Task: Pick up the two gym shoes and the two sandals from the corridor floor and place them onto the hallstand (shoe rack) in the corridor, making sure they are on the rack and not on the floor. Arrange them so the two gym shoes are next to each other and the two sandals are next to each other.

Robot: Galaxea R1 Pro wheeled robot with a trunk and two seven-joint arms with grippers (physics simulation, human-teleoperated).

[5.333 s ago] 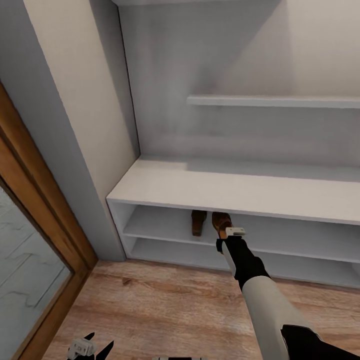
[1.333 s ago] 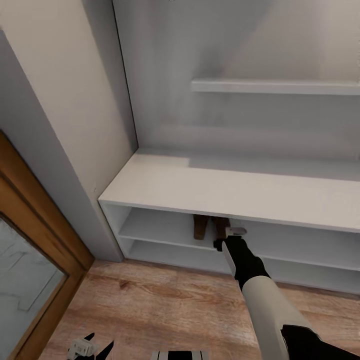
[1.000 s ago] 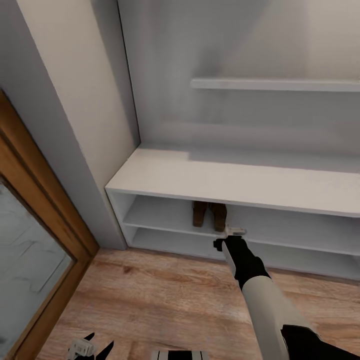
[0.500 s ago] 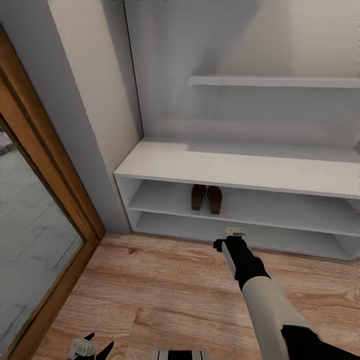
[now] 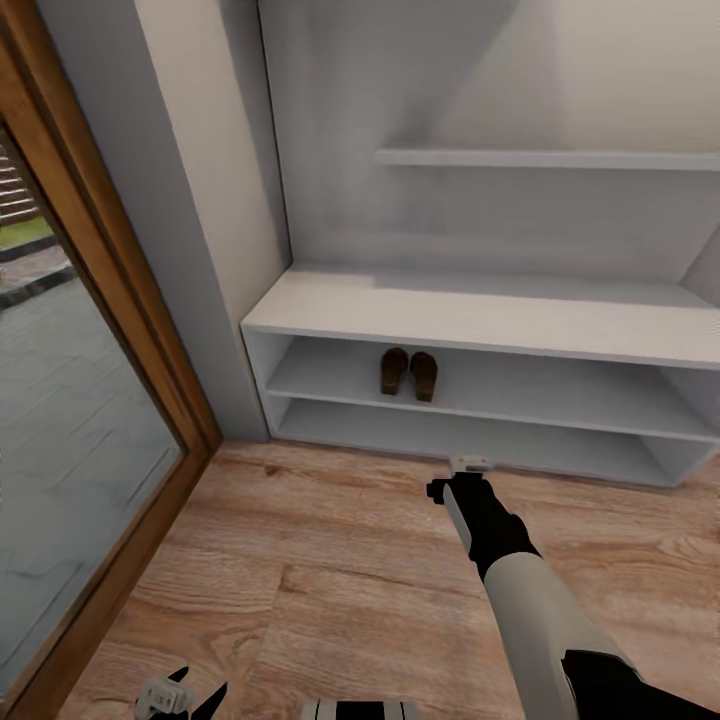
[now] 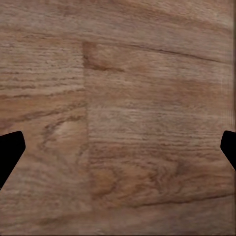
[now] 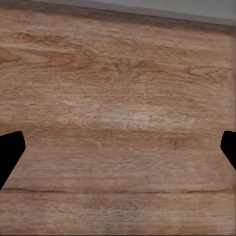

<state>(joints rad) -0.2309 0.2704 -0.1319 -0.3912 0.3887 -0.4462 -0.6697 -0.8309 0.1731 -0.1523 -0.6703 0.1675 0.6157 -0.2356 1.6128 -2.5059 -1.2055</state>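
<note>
The two sandals (image 5: 408, 372) now lie side by side, touching or nearly so, on the upper open shelf of the rack (image 5: 480, 318), toes pointing inward, and the right gripper (image 5: 470, 466), which a moment ago was up against the shelf edge just beside them, is now clear of the rack and hangs over the floor (image 5: 330, 560) in front of the bottom shelf. The whole view has widened too, with more floor and more of the glass door (image 5: 70, 420) showing, so the robot itself has backed off from the rack. In the right wrist view the two fingertips (image 7: 11, 150) stand wide apart with nothing but planks between them, so that gripper is empty and spread. The left gripper (image 6: 118, 152) is likewise spread wide over bare planks, holding nothing. I judge the sandal half of the job done; the gym shoes have yet to be fetched and set together on the rack
</note>
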